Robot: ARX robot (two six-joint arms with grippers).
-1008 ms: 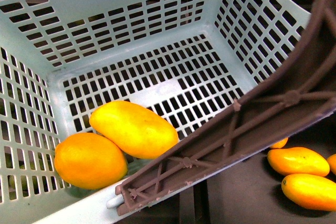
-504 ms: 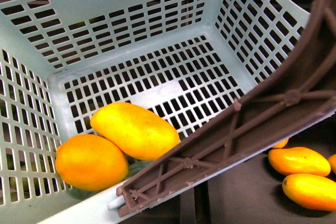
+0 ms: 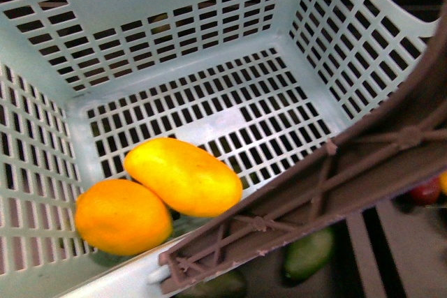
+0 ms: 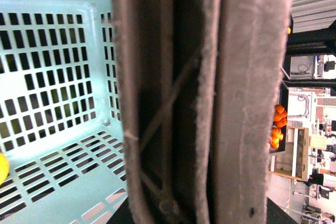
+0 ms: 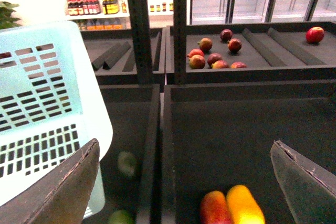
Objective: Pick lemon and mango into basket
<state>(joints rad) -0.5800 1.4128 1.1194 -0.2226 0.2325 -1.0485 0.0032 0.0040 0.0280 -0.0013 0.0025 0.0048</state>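
Observation:
The aqua basket [image 3: 174, 5] fills the front view, seen from above. Inside, at its near left corner, the plump lemon [image 3: 122, 215] lies against the longer mango [image 3: 183, 176]. The brown ribbed handle [image 3: 335, 179] crosses the lower right, with a pale plastic peg [image 3: 155, 273] at its end. The handle [image 4: 210, 98] fills the left wrist view; my left gripper is shut on it and its fingers do not show. My right gripper [image 5: 184, 182] is open and empty over a dark shelf bin, beside the basket's outer wall [image 5: 42, 103].
Under the right gripper lie a red-yellow fruit [image 5: 212, 208] and a yellow fruit [image 5: 244, 205]. Green avocados [image 5: 126, 163] lie in the neighbouring bin; one [image 3: 309, 252] shows below the handle. Red fruits [image 5: 215, 56] sit on the shelf behind. A bin divider [image 5: 156, 129] runs between the bins.
The basket has shifted over the shelves: the yellow mangoes seen beyond the handle at lower right are gone, and an avocado and a red fruit show instead. Lemon and mango stay together in the basket.

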